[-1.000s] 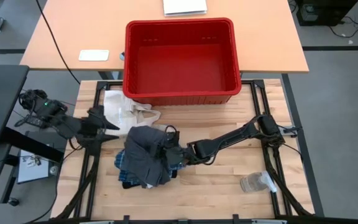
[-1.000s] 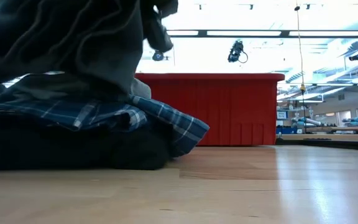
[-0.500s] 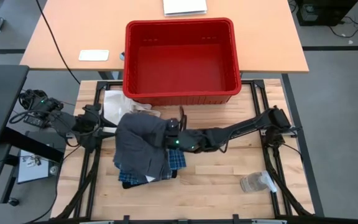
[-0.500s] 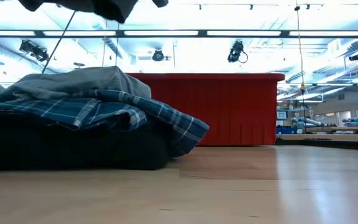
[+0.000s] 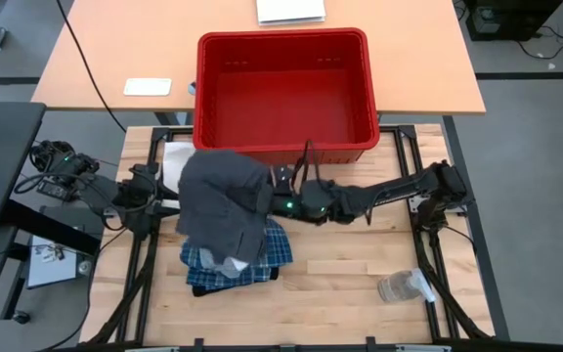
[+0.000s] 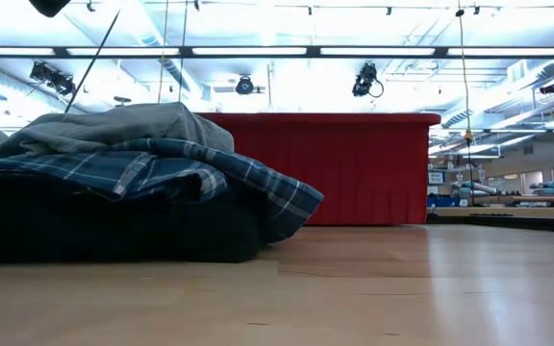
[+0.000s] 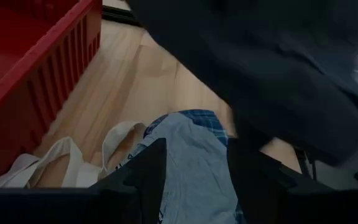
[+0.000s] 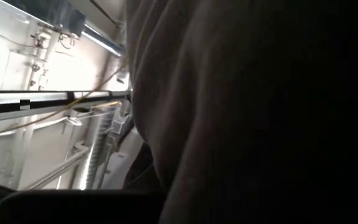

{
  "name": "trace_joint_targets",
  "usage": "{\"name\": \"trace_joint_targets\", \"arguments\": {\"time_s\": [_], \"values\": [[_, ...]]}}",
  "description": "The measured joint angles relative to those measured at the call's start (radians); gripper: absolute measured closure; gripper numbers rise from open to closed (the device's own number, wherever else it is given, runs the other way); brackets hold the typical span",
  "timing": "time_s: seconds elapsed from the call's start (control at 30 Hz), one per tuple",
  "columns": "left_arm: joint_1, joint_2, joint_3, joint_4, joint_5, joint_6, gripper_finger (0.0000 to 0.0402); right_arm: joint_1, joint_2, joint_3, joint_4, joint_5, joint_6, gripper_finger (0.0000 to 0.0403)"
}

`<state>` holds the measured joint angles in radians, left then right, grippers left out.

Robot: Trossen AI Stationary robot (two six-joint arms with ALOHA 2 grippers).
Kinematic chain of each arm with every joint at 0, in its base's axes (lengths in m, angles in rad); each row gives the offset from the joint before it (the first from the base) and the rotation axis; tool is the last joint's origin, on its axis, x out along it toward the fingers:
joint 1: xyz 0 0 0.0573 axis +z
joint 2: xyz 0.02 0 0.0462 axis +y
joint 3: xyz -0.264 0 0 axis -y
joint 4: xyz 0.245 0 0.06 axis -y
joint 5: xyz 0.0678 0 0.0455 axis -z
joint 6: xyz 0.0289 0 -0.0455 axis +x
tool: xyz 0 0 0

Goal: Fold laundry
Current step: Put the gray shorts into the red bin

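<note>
A dark grey garment (image 5: 225, 198) hangs in the air over the pile, with my right gripper (image 5: 274, 202) shut on it; the same cloth fills the right wrist view (image 8: 260, 112). Only its lowest tip (image 6: 51, 5) reaches into the low view. Below it the blue-and-white plaid shirt (image 5: 252, 266) (image 6: 210, 178) lies crumpled on the table on top of a dark layer (image 6: 113, 231), with a grey fold (image 6: 152, 123) over it. My left gripper (image 7: 197, 180) is open and holds nothing, raised at the table's left beside the hanging garment. My right gripper holds the dark grey garment at its right-hand side (image 5: 265, 203), coming from the table's right about level. The cloth drapes over the fingers and hides the place of contact. The garment hangs slack below and to the left, lifted clear of the pile.
A red bin (image 5: 283, 154) stands at the table's far edge, right behind the raised garment. A cream tote bag (image 5: 172, 161) (image 7: 61, 163) lies at the far left by the bin. A clear plastic bottle (image 5: 406, 286) lies near the right front. Bare wood shows right of the pile.
My right gripper has risen and gone toward the far edge and the red bin, tipping upward. The dark grey garment has come up with it off the pile and now hangs clear. The plaid shirt has stayed on the table.
</note>
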<state>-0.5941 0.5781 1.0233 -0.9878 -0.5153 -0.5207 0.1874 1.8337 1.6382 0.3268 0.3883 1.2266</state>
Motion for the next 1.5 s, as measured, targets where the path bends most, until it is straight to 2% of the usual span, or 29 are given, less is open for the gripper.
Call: {"name": "trace_joint_targets", "arguments": {"time_s": [0.23,0.5,0.6,0.7,0.77,0.87,0.97,1.1,1.23,1.37,1.5], "values": [[0.0,0.0,0.0,0.026,-0.013,-0.002,0.0228,-0.083,-0.026,0.0,-0.007,-0.081,-0.05,0.032],[0.0,0.004,0.0,0.034,-0.057,-0.022,0.0228,-0.241,-0.039,0.0,0.005,-0.295,-0.053,0.032],[0.002,0.005,0.0,0.07,-0.132,-0.026,0.0228,-0.297,-0.039,0.0,0.039,-0.389,-0.049,0.032],[0.002,0.017,0.0,0.13,-0.267,-0.018,0.0228,-0.347,-0.041,0.0,0.057,-0.474,-0.047,0.032],[0.002,0.03,0.0,0.177,-0.346,0.018,0.0228,-0.385,-0.041,0.0,0.064,-0.529,-0.045,0.032],[0.011,0.051,0.0,0.237,-0.41,0.098,0.0228,-0.454,-0.041,0.0,0.074,-0.601,-0.042,0.032],[0.043,0.079,0.0,0.283,-0.424,0.145,0.0228,-0.524,-0.042,0.0,0.091,-0.673,-0.02,0.032],[0.1,0.112,0.0,0.298,-0.424,0.127,0.0228,-0.598,-0.042,0.0,0.102,-0.748,-0.017,0.032],[0.177,0.124,0.0,0.301,-0.369,0.046,0.0228,-0.675,-0.042,0.0,0.113,-0.815,-0.012,0.032],[0.253,0.135,0.0,0.308,-0.304,0.028,0.0228,-0.757,-0.042,0.0,0.108,-0.843,-0.016,0.032],[0.321,0.144,0.0,0.318,-0.3,0.042,0.0228,-0.837,-0.042,0.0,0.109,-0.905,-0.048,0.032]]}}
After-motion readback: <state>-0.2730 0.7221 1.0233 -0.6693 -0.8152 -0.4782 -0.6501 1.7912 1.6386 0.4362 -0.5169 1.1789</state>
